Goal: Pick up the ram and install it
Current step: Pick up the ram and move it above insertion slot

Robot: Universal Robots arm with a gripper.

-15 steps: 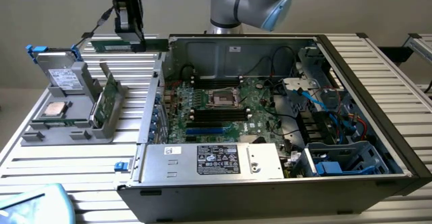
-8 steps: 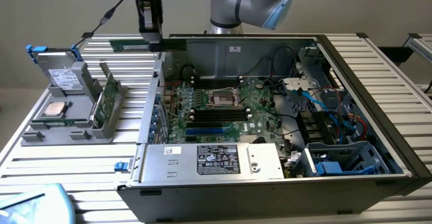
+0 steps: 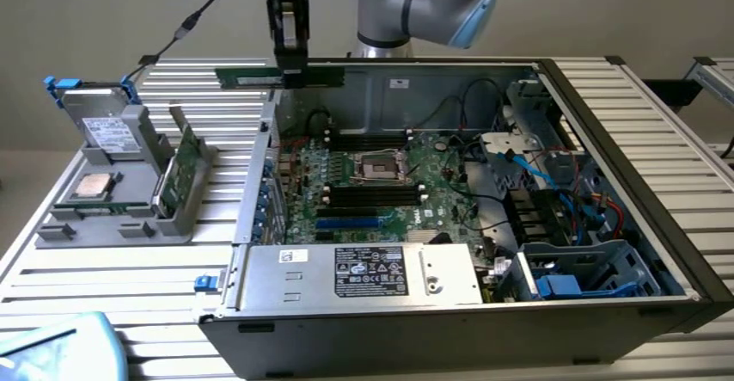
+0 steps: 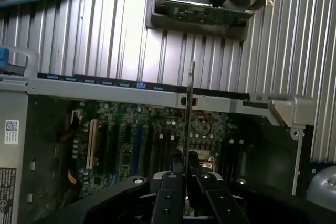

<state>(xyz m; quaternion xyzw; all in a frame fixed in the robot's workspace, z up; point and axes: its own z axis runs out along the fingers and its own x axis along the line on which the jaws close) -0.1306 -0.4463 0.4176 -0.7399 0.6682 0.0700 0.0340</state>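
— What did the gripper have?

— Your gripper (image 3: 294, 71) was pinched narrow on the ram (image 3: 247, 76), holding it near its middle. The stick hung level in the air and looked to straddle the case wall (image 3: 267, 140) on the exterior view's left. It was well above the board (image 3: 396, 205).

— What could have gone wrong for you there?

— I judged the hold slight, a small pinch on a long stick. A knock on either end could have twisted it between the jaws. That wall rim was your closest edge, right under the stick. Had the ram met the black slots (image 3: 370, 193) tilted, it could have jammed or skidded onto the board.

— And room?

— You had plenty above the open case. Lower down it looked tighter, with the square socket (image 3: 379, 168) between the slot rows and the cables (image 3: 453, 110) near the back.
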